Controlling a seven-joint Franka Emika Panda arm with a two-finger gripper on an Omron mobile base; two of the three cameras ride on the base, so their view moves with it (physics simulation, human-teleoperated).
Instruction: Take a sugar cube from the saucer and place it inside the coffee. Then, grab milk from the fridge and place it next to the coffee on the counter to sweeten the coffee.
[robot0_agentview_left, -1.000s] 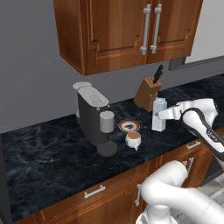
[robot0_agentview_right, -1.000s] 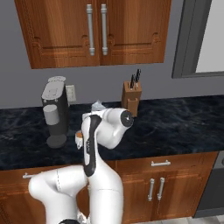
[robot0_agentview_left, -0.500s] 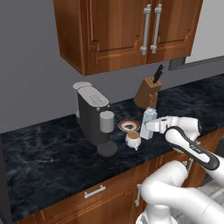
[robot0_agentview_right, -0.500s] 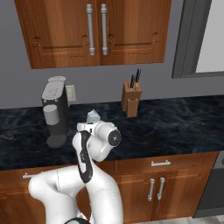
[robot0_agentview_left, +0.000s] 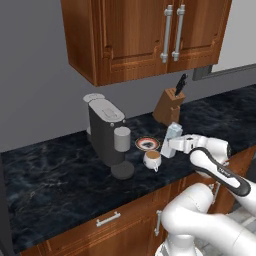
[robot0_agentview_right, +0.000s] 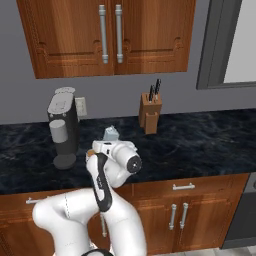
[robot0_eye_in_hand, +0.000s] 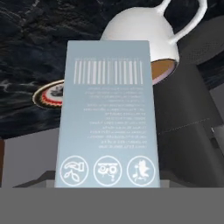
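Milk (robot0_agentview_left: 172, 139) is gripped btwn the fingers (robot0_agentview_left: 175, 145), part-open around its width, just above tabletop (robot0_agentview_left: 60, 175). Coffee (robot0_agentview_left: 152, 159) sits just beyond the fingers; cup could be knocked if carton is set down too close.

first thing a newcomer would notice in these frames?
The white arm reaching over the black counter, its gripper holding the pale blue milk carton just right of the coffee and the saucer. To their left stands the grey coffee machine, with the wooden knife block further right by the wall.
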